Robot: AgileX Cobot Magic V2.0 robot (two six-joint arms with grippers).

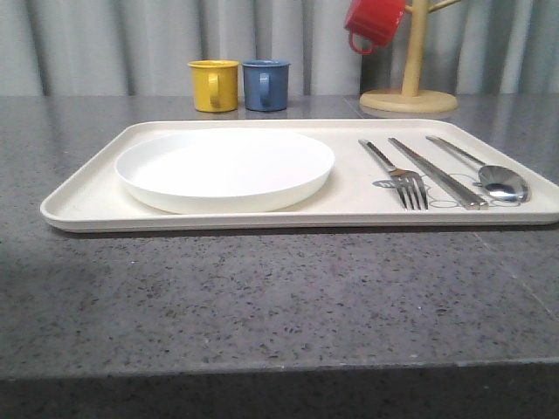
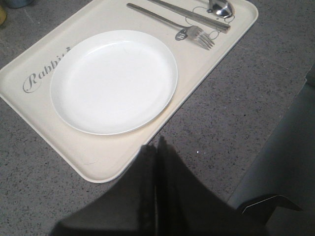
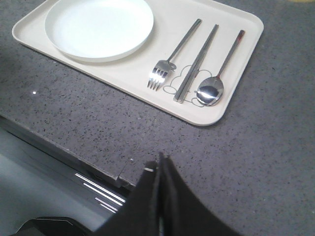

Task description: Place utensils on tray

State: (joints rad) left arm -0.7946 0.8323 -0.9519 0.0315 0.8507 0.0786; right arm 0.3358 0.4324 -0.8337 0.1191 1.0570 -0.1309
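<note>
Three utensils, fork (image 1: 403,177), chopsticks (image 1: 435,171) and spoon (image 1: 489,173), are laid side by side on the tray (image 1: 87,205) beside a white plate (image 1: 224,168). Left hand (image 2: 156,152) and right hand (image 3: 160,164) are each seen closed above the tabletop (image 1: 262,297).

Hidden, cropped, unclear

Front view: rack (image 1: 409,61) cut by top edge, red mug (image 1: 374,24) on it cropped too; tray's (image 1: 87,205) drawing mostly under fork (image 1: 403,177), chopsticks (image 1: 437,172) and spoon (image 1: 489,175), script not visible. Left wrist view: plate (image 2: 114,81) covers end of "Rabbit" script (image 2: 42,76); chopsticks and spoon (image 2: 220,7) cut by picture edge; yellow cup (image 2: 2,14) and blue cup (image 2: 17,2) mere slivers at the border; left gripper (image 2: 156,191) a dark blur, fingers pressed together, base cropped. Right wrist view: plate (image 3: 98,27) and tray (image 3: 236,73) far corner cropped; rabbit outline (image 3: 179,81) partly under chopsticks (image 3: 197,64); right gripper (image 3: 160,196) blurred dark, tips meeting.
</note>
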